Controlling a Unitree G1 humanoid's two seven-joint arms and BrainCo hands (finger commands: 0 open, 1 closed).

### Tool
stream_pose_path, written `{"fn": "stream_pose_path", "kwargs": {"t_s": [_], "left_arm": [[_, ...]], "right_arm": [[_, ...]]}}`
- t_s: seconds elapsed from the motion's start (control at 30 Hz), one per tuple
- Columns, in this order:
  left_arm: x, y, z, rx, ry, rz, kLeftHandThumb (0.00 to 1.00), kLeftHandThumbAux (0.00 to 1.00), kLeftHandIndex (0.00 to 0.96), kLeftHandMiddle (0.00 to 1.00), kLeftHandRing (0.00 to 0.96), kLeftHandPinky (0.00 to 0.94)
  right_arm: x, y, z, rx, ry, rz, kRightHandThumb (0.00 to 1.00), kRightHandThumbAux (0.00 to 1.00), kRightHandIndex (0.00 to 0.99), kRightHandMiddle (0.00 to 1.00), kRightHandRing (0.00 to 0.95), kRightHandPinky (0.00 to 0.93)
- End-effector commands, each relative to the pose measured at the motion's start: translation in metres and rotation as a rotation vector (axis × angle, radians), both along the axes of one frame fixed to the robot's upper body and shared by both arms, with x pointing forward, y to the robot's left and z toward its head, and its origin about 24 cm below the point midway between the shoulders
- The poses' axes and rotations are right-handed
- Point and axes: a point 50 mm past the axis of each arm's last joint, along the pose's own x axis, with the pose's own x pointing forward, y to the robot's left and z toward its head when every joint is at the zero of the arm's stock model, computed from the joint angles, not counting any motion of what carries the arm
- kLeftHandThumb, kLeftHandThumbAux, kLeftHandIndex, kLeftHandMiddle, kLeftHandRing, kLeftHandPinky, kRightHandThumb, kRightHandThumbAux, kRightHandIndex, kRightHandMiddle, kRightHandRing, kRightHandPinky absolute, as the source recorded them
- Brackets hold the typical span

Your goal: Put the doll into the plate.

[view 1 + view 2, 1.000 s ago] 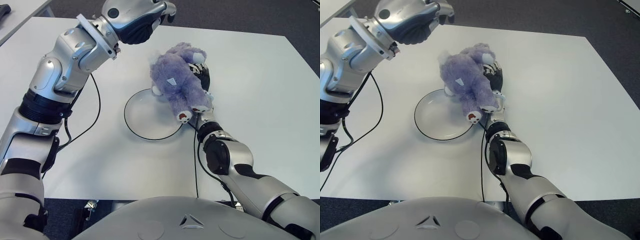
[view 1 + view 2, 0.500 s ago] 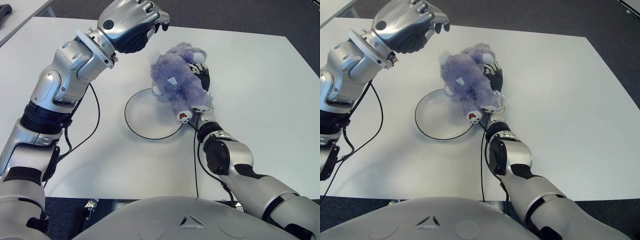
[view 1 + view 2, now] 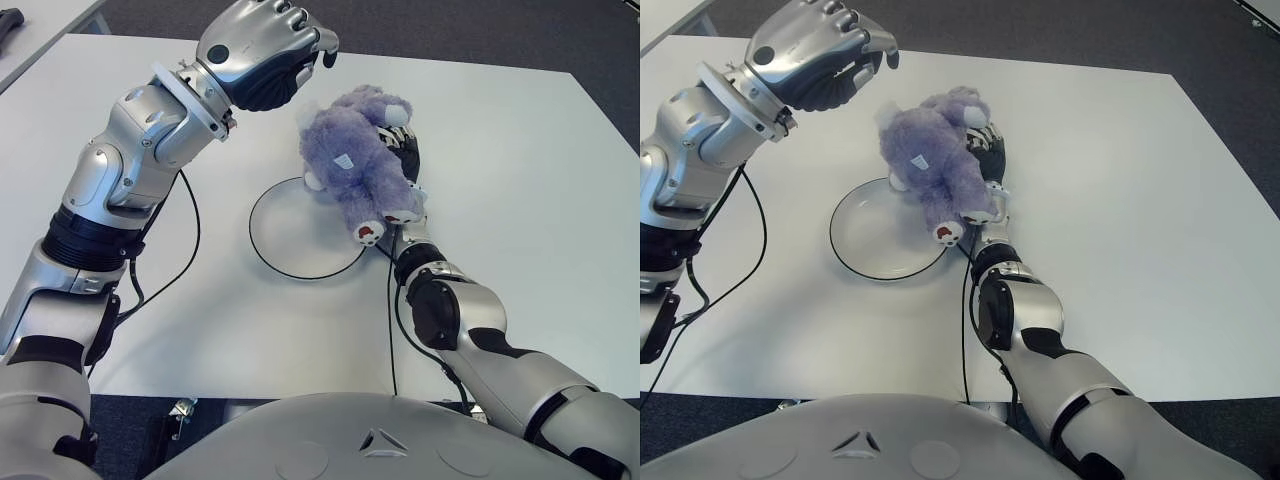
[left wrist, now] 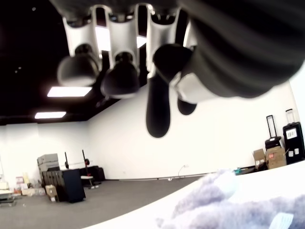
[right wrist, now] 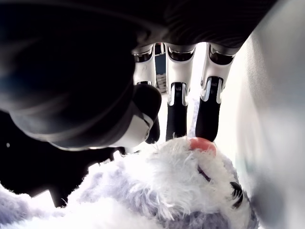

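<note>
A purple plush doll [image 3: 355, 160] lies tilted over the right rim of the round white plate [image 3: 290, 235], feet toward me. My right hand [image 3: 408, 158] is under and beside the doll on its right, with its fingers [image 5: 176, 112] partly open against the doll's white muzzle [image 5: 162, 191]. My left hand [image 3: 265, 50] hangs in the air above the table, left of and beyond the doll. Its fingers [image 4: 119, 76] are loosely bent and hold nothing. The doll's fur [image 4: 238, 205] shows below that hand.
The white table [image 3: 520, 180] stretches wide to the right of the doll and in front of the plate. A black cable [image 3: 190, 220] from my left arm hangs left of the plate. Another table's corner [image 3: 40, 25] shows at the far left.
My left hand has dropped slightly and curled its fingers further in, staying left of the doll. The doll and my right hand have not moved.
</note>
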Motion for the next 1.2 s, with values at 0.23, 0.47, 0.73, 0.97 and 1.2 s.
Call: {"fn": "stream_pose_path", "kwargs": {"t_s": [0.23,0.47,0.73,0.97,1.2], "left_arm": [[0.009,0.019,-0.026,0.011,0.063,0.044,0.846,0.661,0.411,0.584,0.71,0.631],[0.005,0.037,-0.051,-0.01,0.103,0.057,0.837,0.661,0.427,0.481,0.601,0.588],[0.007,0.043,-0.064,-0.025,0.085,0.068,0.538,0.455,0.199,0.404,0.44,0.433],[0.009,0.048,-0.066,-0.041,0.056,0.08,0.476,0.42,0.189,0.36,0.404,0.429],[0.009,0.056,-0.072,-0.056,0.07,0.109,0.446,0.408,0.175,0.335,0.379,0.391]], "right_arm": [[-0.067,0.007,-0.099,-0.03,0.429,0.022,0.813,0.821,0.187,0.292,0.31,0.244],[-0.071,0.012,-0.097,-0.333,0.376,0.058,0.426,0.632,0.056,0.133,0.146,0.132],[-0.074,0.013,-0.098,-0.538,0.358,0.014,0.45,0.513,0.0,0.039,0.061,0.055],[-0.074,0.013,-0.096,-0.598,0.342,-0.023,0.411,0.42,0.0,0.0,0.002,0.0],[-0.073,0.014,-0.096,-0.645,0.338,-0.005,0.405,0.353,0.0,0.0,0.0,0.0]]}}
